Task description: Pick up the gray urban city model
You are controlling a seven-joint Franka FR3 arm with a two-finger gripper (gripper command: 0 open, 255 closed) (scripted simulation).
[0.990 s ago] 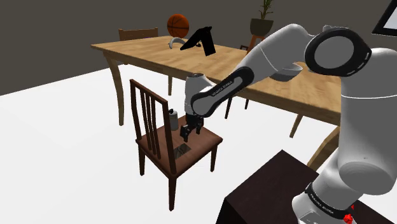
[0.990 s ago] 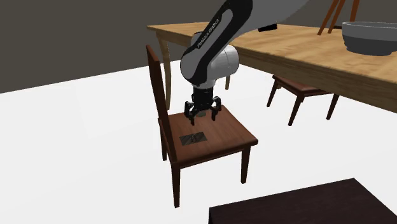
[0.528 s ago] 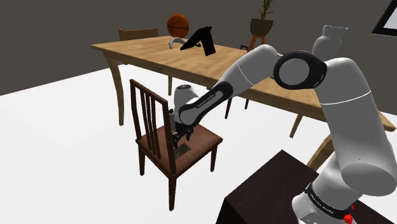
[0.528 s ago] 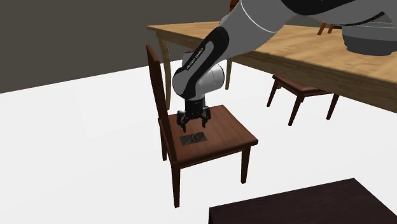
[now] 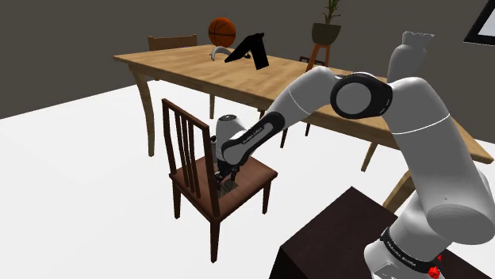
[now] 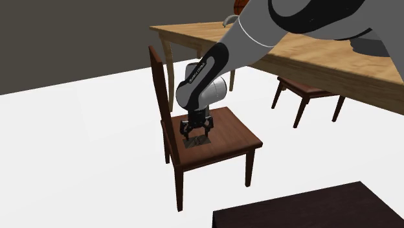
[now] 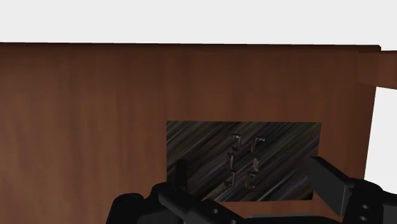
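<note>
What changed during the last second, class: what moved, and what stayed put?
The gripper came down and a little towards the shoulder view's left, from above the chair seat to just over the gray city model. It is open and holds nothing. The model and the chair stayed put.

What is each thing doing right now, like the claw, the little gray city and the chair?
chair: standing upright.
gray city model: lying flat on the chair seat, not lifted.
gripper: open, low over the seat, straddling the gray city model.
basketball: resting on the table.
</note>
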